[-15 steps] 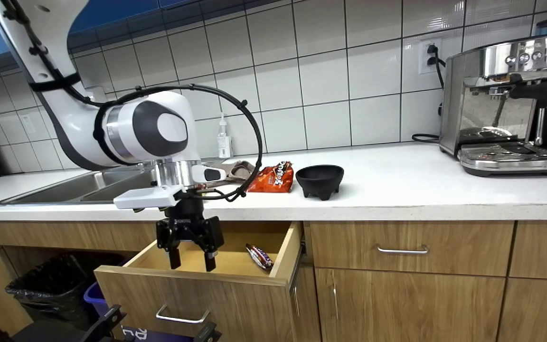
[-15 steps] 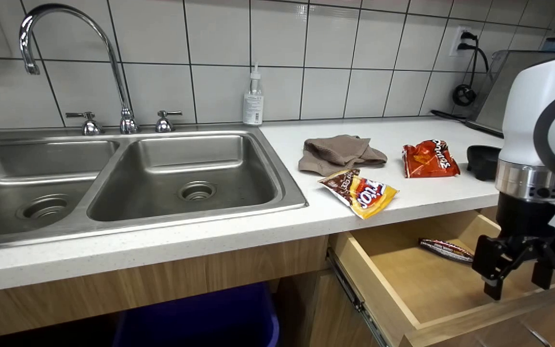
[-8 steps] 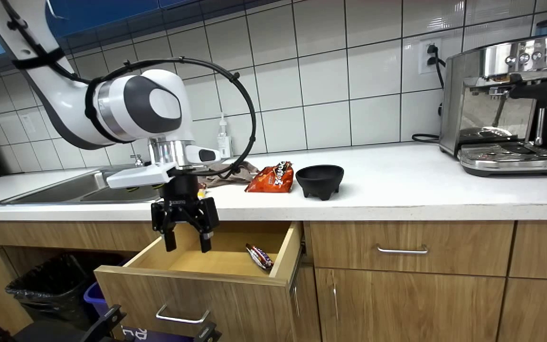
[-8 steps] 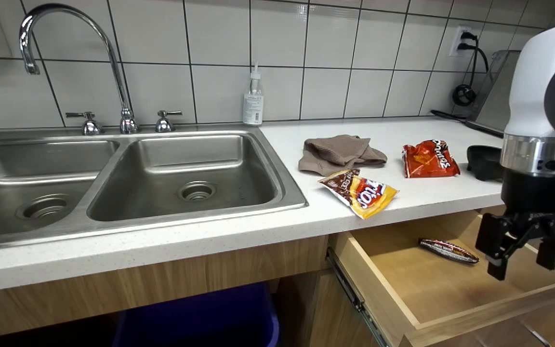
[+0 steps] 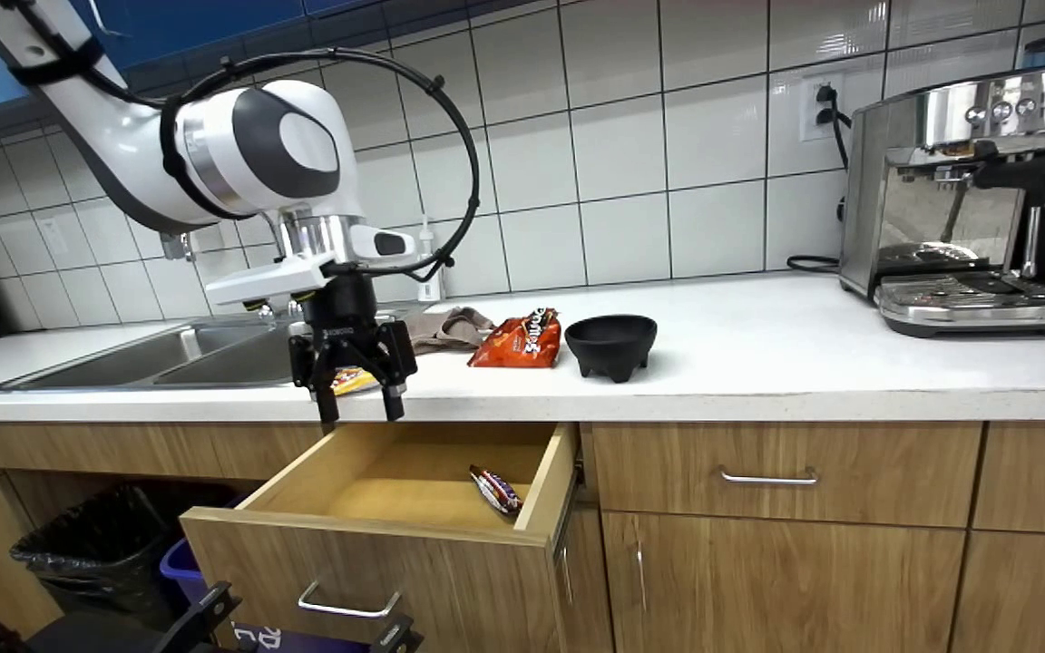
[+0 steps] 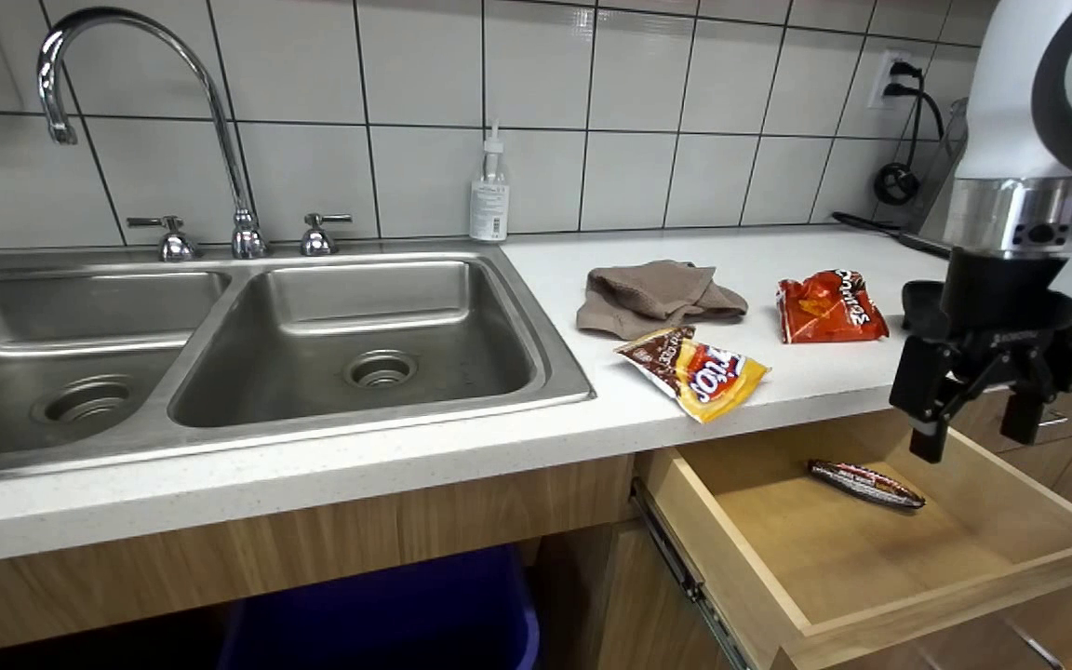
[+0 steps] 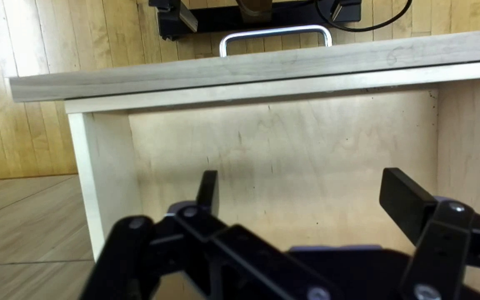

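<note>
Hovering over the drawer (image 7: pixel 290 137), the empty gripper (image 5: pixel 361 410) gapes wide.

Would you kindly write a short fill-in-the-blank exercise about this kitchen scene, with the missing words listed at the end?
1. The gripper hangs above the drawer and holds ____.
2. Of the drawer and the counter, the narrow wrapped packet lies inside the ____.
3. The bowl beside the Doritos bag is coloured ____.
4. The sink has ____ basins.

Missing words: nothing; drawer; black; two.
</note>
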`<state>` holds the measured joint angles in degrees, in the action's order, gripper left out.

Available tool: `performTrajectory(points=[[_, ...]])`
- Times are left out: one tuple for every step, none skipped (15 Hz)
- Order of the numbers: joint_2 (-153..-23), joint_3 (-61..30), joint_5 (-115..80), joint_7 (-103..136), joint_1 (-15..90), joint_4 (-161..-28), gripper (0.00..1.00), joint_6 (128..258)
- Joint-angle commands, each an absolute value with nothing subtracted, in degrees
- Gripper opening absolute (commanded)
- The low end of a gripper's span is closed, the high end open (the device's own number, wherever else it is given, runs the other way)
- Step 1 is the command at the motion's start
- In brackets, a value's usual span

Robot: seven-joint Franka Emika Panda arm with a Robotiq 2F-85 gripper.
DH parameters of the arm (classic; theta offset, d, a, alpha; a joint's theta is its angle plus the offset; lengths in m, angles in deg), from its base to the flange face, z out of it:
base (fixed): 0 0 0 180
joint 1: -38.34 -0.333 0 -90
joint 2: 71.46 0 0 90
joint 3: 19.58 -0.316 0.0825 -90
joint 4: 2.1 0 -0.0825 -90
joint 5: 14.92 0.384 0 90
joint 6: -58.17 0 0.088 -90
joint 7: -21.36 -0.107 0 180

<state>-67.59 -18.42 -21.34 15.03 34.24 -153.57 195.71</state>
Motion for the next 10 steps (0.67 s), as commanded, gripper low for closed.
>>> performTrajectory(points=[[-67.05, -19.45, -21.13, 18.97, 35.25, -148.94, 1.00, 190.79], [-67.28, -19.43, -21.35, 19.89, 35.26, -147.84, 1.00, 190.35], [-67.52, -19.41, -21.56, 21.11, 35.25, -146.52, 1.00, 189.85], [-67.71, -19.37, -21.53, 22.40, 35.25, -145.51, 1.00, 189.45], [-68.06, -19.36, -21.59, 23.54, 35.23, -144.33, 1.00, 189.04], [-68.41, -19.35, -21.46, 24.82, 35.19, -143.28, 1.00, 188.52], [-68.74, -19.37, -21.30, 26.21, 35.11, -142.42, 1.00, 188.36], [-69.08, -19.45, -21.25, 27.48, 34.99, -141.63, 1.00, 188.16], [-69.36, -19.50, -20.98, 29.04, 34.90, -140.92, 1.00, 188.06], [-69.60, -19.60, -20.94, 30.31, 34.82, -140.35, 1.00, 188.13]])
